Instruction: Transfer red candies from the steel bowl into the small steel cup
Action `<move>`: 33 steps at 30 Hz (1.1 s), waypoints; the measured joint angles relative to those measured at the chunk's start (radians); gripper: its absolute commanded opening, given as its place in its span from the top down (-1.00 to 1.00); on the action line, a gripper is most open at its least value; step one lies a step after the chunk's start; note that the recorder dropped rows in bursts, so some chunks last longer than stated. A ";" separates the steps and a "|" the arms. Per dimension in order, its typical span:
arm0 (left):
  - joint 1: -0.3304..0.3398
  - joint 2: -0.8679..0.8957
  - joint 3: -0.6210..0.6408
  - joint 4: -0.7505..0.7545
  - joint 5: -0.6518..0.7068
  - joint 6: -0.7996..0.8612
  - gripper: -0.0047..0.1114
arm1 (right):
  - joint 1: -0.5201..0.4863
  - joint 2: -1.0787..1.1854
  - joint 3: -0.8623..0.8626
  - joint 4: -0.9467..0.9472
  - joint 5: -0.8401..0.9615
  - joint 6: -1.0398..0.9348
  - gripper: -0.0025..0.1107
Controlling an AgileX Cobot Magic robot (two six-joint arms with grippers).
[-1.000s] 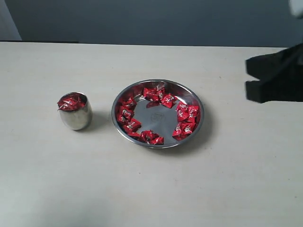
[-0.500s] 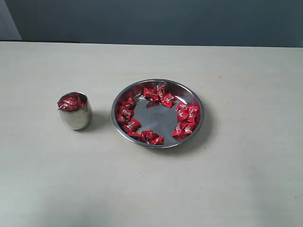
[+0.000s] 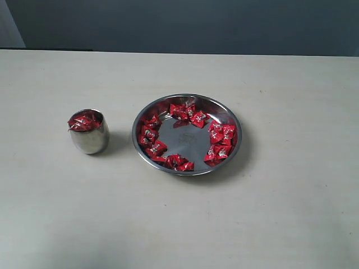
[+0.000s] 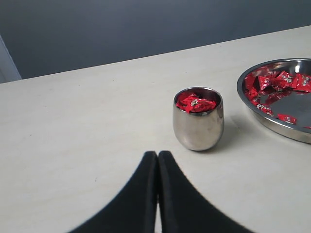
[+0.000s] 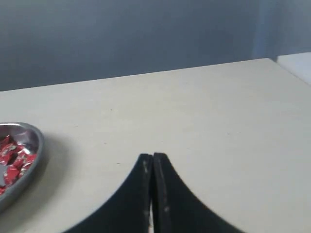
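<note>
The steel bowl (image 3: 187, 134) sits mid-table with several red candies (image 3: 220, 140) ringed round its flat bottom. To its left stands the small steel cup (image 3: 88, 132), heaped with red candies (image 3: 84, 121). Neither arm shows in the exterior view. In the left wrist view my left gripper (image 4: 157, 154) is shut and empty, a short way in front of the cup (image 4: 198, 120), with the bowl (image 4: 279, 97) beyond it. In the right wrist view my right gripper (image 5: 152, 156) is shut and empty above bare table, well off from the bowl's rim (image 5: 30, 155).
The pale table (image 3: 280, 213) runs back to a dark blue-grey wall (image 3: 179, 25). A white surface (image 5: 296, 62) shows past the table's corner in the right wrist view.
The right gripper, seen at the exterior view's right edge a second ago, has drawn back out of that view. Cup, bowl and candies have not moved.
</note>
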 measured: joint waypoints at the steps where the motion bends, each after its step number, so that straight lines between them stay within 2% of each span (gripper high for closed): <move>1: 0.000 0.000 0.000 0.000 0.000 0.000 0.91 | -0.027 0.000 0.000 0.000 0.000 -0.013 0.96; 7: 0.000 0.000 0.000 0.000 0.000 0.000 0.91 | -0.053 0.000 0.000 0.000 0.004 -0.117 0.96; 33: 0.000 0.000 0.000 0.000 0.000 0.000 0.91 | -0.053 0.000 0.000 0.035 0.004 -0.131 0.96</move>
